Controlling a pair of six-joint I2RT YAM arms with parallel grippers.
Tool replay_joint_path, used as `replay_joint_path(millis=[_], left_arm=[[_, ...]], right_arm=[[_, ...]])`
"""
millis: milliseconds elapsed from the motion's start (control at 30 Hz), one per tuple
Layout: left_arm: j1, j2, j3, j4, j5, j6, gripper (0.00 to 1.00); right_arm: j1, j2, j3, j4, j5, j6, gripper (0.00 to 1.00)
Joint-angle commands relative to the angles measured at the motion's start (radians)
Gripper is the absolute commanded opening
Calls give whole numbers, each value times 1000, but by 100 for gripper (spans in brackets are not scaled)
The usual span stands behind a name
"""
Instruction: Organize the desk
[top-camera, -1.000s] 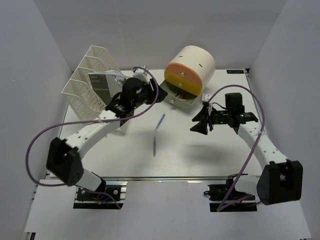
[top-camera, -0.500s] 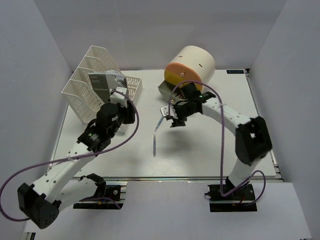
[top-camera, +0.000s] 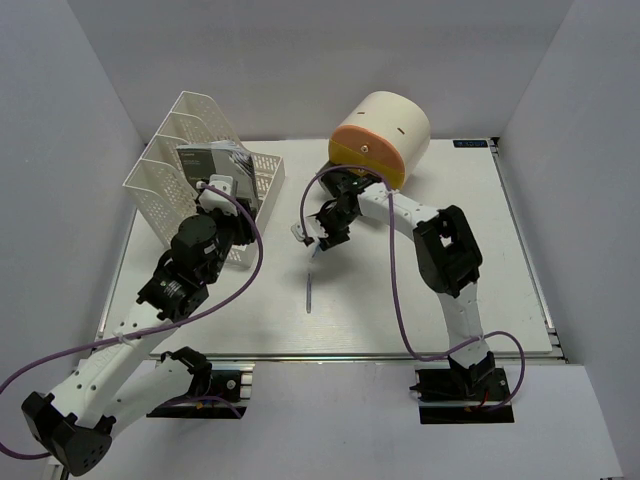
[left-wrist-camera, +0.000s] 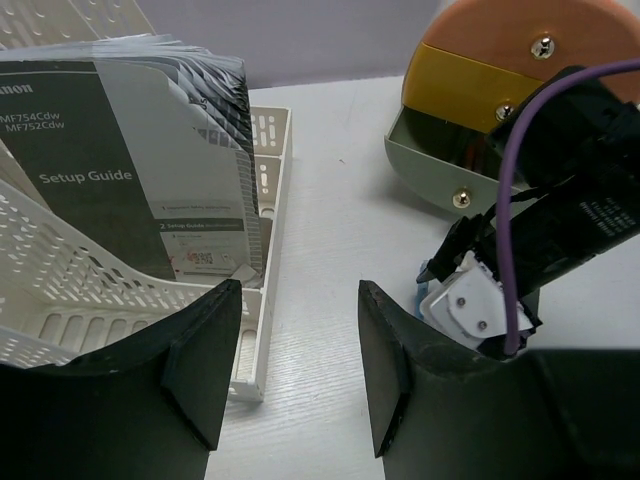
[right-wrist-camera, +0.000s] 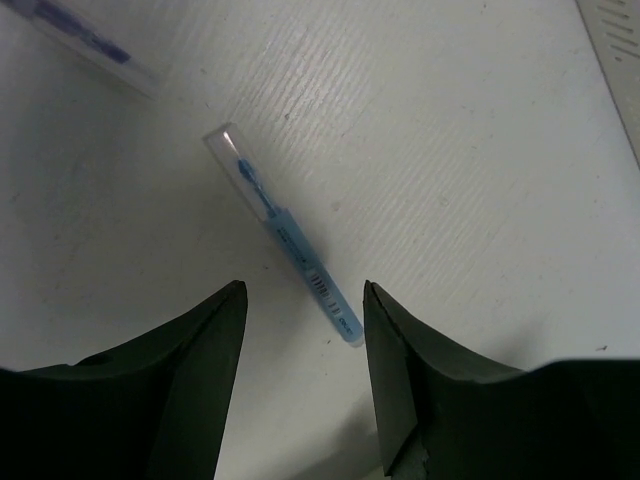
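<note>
worktop: white worktop (top-camera: 500, 230) with a metal rail on the front edge, walled on three sides; carries everything below.
left claw: left claw (left-wrist-camera: 295, 300) has fingers apart, nothing between them. In the top view it sits just beside the near end of the rack, aimed toward the back of the worktop.
right claw: right claw (right-wrist-camera: 302, 290) has fingers spread, gripping nothing. Arm reaches across to mid-worktop, in front of the drawer unit. Height above the surface: cannot tell.
blue pen: blue pen (right-wrist-camera: 285, 235) with a clear cap lies flat on the worktop, diagonal in the wrist view, its lower end in the gap between the right fingers. No contact visible.
second pen: second pen (top-camera: 309, 293) lies nearer the front edge, near the first but apart from it.
file rack: white mesh file rack (top-camera: 180, 150) at back left, tiers stepping up toward the rear.
booklet: "Setup Guide" booklet (left-wrist-camera: 90, 180) stands leaning in a front slot of the rack.
drawer unit: cream cylindrical drawer unit (top-camera: 385, 125) at back centre, orange front above yellow.
bottom drawer: grey-green bottom drawer (left-wrist-camera: 440, 165) is pulled out; contents unclear.
</note>
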Motion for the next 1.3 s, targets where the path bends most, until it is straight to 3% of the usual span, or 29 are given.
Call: replay_joint_path(millis=[0, 367, 833, 1000, 1267], left_arm=[[3, -23, -14, 23, -14, 14, 60], [3, -20, -18, 29, -3, 19, 60], [3, -24, -24, 36, -8, 22, 60], [3, -24, -26, 37, -5, 20, 60], [3, -15, -31, 43, 4, 20, 60]], right_arm=[[15, 44, 51, -16, 39, -30, 56], [37, 124, 86, -36, 105, -81, 51], [32, 188, 111, -222, 181, -98, 38], [32, 188, 94, -186, 221, 44, 33], [29, 107, -82, -67, 287, 252, 25]])
